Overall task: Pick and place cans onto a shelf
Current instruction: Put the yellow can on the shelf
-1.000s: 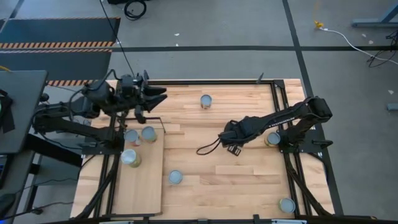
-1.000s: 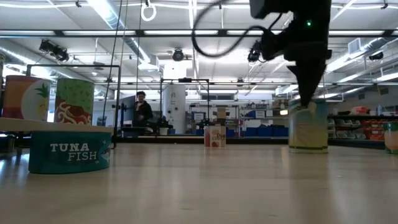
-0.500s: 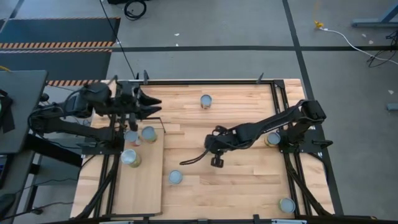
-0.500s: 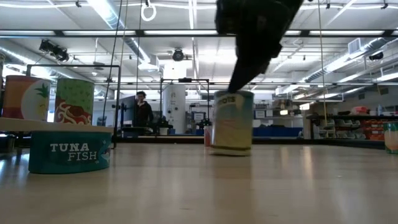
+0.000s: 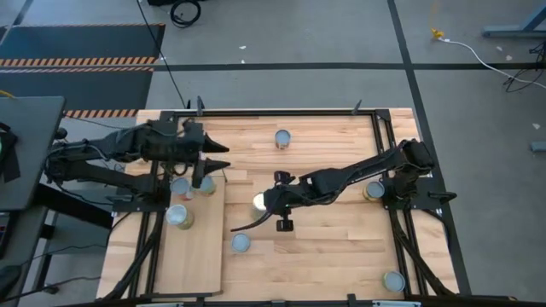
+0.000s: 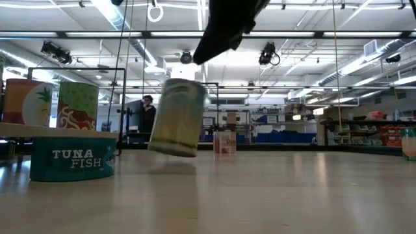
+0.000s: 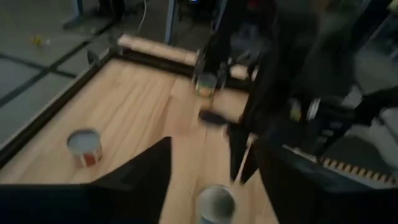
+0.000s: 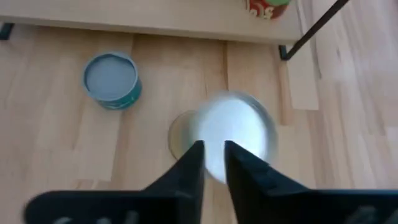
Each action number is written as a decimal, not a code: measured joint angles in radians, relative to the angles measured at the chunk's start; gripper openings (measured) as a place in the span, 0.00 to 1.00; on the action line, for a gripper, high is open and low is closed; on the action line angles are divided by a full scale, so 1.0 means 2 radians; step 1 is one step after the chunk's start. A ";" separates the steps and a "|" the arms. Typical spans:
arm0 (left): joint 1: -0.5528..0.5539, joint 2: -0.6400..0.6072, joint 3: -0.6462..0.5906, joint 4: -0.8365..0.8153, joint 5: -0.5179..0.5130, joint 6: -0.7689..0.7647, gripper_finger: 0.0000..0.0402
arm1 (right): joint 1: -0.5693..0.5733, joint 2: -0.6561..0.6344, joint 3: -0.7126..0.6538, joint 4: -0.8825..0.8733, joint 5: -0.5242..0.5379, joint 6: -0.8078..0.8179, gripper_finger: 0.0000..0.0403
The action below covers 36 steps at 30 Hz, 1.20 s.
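My right gripper [image 5: 266, 203] reaches across the table's middle and is shut on a pale-labelled can [image 5: 258, 202], which shows tilted in the low view [image 6: 177, 117]. The shelf [image 5: 198, 251] lies at the near left, its black wire frame [image 5: 219, 167] at its far end. Three cans [image 5: 179, 216] [image 5: 205, 183] [image 5: 180, 187] stand on it. My left gripper [image 5: 215, 159] hovers open over the shelf's far end and touches nothing. A can [image 7: 216, 202] shows below and between its fingers. My right gripper holds the can at its top, by the near edge of the silvery lid [image 8: 214, 140]. The fingers [image 8: 194, 158] slant down from the table's right side. The can hangs tilted, just clear of the tabletop. Blur hides the exact hold.
A teal tuna can [image 5: 241, 243] stands on the table just right of the shelf, near the held can. Other cans stand at the far middle [image 5: 282, 138], beside the right arm's base [image 5: 374, 191] and at the near right corner [image 5: 393, 281]. A black frame [image 5: 281, 111] edges the table.
My right gripper has carried the can from the table's right half toward its left edge, nearly to the shelf. The can, upright before, now tilts. My left gripper has shifted a little toward the near edge, over the shelf's far end.
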 joint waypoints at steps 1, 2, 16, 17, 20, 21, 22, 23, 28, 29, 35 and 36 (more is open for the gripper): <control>0.000 0.006 0.000 -0.006 0.000 0.001 0.64 | 0.000 -0.005 0.001 0.002 0.001 -0.004 0.23; 0.000 0.013 0.000 -0.008 0.000 0.001 0.68 | 0.000 -0.009 0.002 0.003 0.004 -0.008 0.27; -0.097 0.134 0.000 -0.083 0.021 -0.005 0.82 | 0.006 -0.091 0.001 -0.149 0.076 0.047 0.69; -0.103 0.147 0.000 -0.086 0.017 -0.005 0.82 | 0.006 -0.099 0.002 -0.158 0.082 0.052 0.72; -0.114 0.189 0.000 -0.088 0.014 -0.005 0.82 | 0.000 -0.115 0.002 -0.184 0.092 0.071 0.80; -0.117 0.204 0.000 -0.088 0.013 -0.002 0.82 | -0.002 -0.120 0.002 -0.192 0.092 0.076 0.83; -0.121 0.219 0.000 -0.087 0.013 0.003 0.82 | -0.004 -0.125 0.002 -0.199 0.094 0.080 0.85; -0.124 0.234 0.000 -0.086 0.013 0.008 0.82 | -0.005 -0.129 0.002 -0.207 0.095 0.081 0.88; -0.137 0.297 0.000 -0.073 0.011 0.019 0.82 | -0.004 -0.141 0.002 -0.231 0.094 0.061 0.97; -0.139 0.308 0.000 -0.074 0.009 0.018 0.82 | -0.004 -0.142 0.002 -0.232 0.093 0.056 0.98; -0.133 0.352 0.000 -0.075 -0.025 -0.011 0.82 | -0.002 -0.143 0.002 -0.238 0.069 0.053 0.99; -0.131 0.355 0.000 -0.073 -0.026 -0.019 0.82 | 0.000 -0.143 0.002 -0.241 0.068 0.053 0.99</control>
